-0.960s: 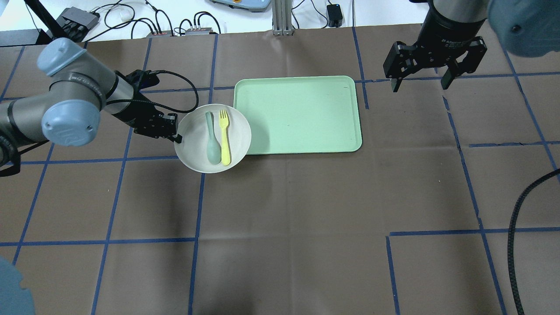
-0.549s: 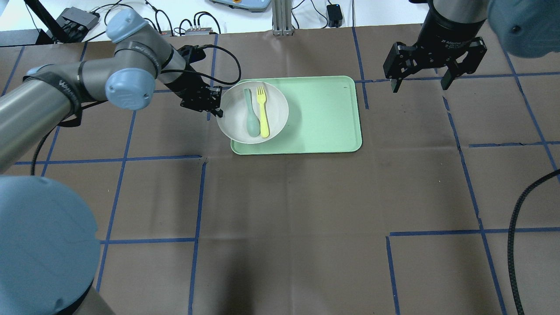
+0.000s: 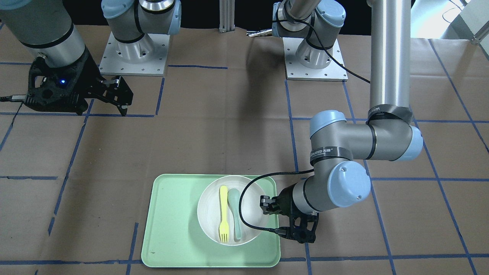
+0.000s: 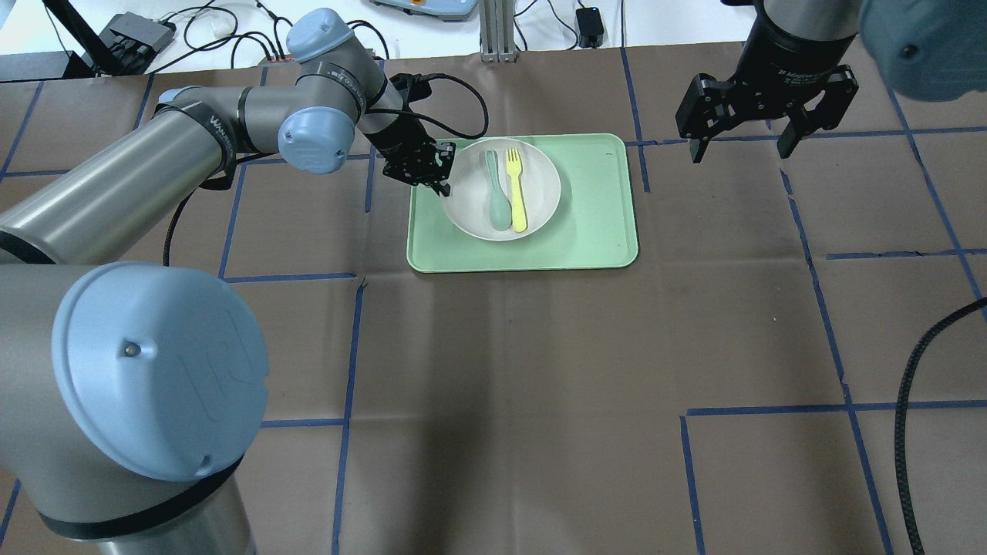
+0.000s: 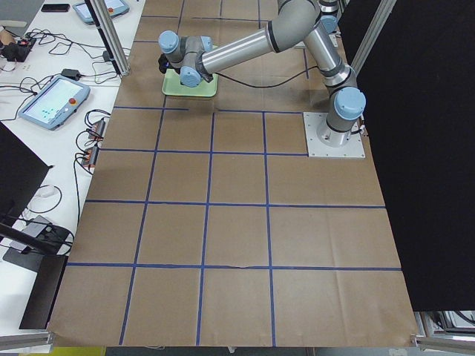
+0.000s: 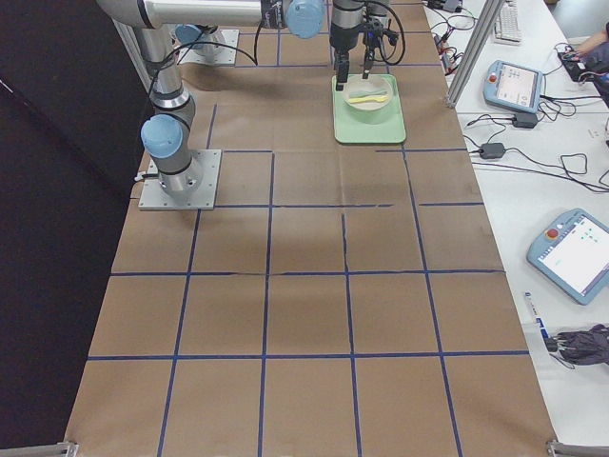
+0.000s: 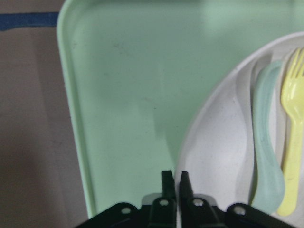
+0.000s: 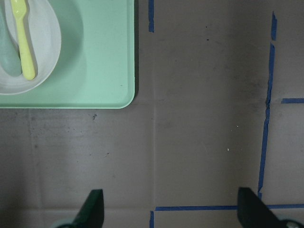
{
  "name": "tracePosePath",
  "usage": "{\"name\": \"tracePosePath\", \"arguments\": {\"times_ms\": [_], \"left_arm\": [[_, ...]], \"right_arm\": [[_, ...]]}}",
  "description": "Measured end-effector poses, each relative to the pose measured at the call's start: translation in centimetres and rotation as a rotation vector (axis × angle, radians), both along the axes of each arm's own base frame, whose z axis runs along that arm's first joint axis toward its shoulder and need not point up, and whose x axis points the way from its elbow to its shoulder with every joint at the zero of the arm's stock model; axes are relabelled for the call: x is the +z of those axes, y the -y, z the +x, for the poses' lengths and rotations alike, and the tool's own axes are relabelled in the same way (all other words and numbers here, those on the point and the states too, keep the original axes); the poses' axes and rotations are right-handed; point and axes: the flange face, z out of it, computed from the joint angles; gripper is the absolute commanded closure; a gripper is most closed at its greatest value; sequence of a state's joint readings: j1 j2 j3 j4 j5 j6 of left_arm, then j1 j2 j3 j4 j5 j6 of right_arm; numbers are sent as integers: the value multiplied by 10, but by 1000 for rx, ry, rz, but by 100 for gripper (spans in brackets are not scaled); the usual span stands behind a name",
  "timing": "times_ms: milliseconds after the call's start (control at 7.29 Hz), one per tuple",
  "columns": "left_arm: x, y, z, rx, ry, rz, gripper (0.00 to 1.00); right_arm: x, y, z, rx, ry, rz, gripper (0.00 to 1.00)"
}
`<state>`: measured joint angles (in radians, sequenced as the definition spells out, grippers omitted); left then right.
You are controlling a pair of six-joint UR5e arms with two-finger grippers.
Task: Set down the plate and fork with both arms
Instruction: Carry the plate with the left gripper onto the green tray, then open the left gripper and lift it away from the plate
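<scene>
**A:** Over the left part of the rectangular light-green tray (image 4: 595,220), what is there?

**B:** A round off-white shallow plate (image 4: 544,185) with a raised rim, smooth and matt like plastic. Whether it rests on the tray or hangs just above it, I cannot tell.

**A:** And inside it?

**B:** A slim pale-yellow plastic fork (image 4: 517,189) lies flat, just right of a grey-green spoon (image 4: 498,194) and parallel to it. Its long axis runs near to far, and the short tines point to the far side, away from the robot.

**A:** The grippers?

**B:** The left black gripper (image 4: 442,187) has its jaws pinching the plate's left rim. The right black gripper (image 4: 740,150) hangs over the brown paper-covered tabletop (image 4: 540,370), well right of the tray, jaws spread.
</scene>
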<state>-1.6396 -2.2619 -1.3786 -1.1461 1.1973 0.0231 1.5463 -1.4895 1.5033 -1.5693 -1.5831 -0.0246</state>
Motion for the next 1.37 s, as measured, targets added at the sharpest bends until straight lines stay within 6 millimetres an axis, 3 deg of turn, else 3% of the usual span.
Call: {"name": "tracePosePath", "arguments": {"times_ms": [823, 960, 1097, 1234, 1371], "left_arm": [[-15, 8, -7, 11, -14, 16, 86], [-16, 9, -6, 11, -13, 16, 60], [-16, 9, -5, 12, -13, 16, 23], [-16, 9, -4, 12, -13, 16, 2], [-14, 9, -4, 13, -12, 14, 1]], "right_arm": [[1, 0, 0, 1, 0, -1, 0], [1, 0, 1, 1, 0, -1, 0], [1, 0, 1, 1, 1, -1, 0], [1, 0, 1, 1, 0, -2, 0], [1, 0, 1, 1, 0, -2, 0]]}}
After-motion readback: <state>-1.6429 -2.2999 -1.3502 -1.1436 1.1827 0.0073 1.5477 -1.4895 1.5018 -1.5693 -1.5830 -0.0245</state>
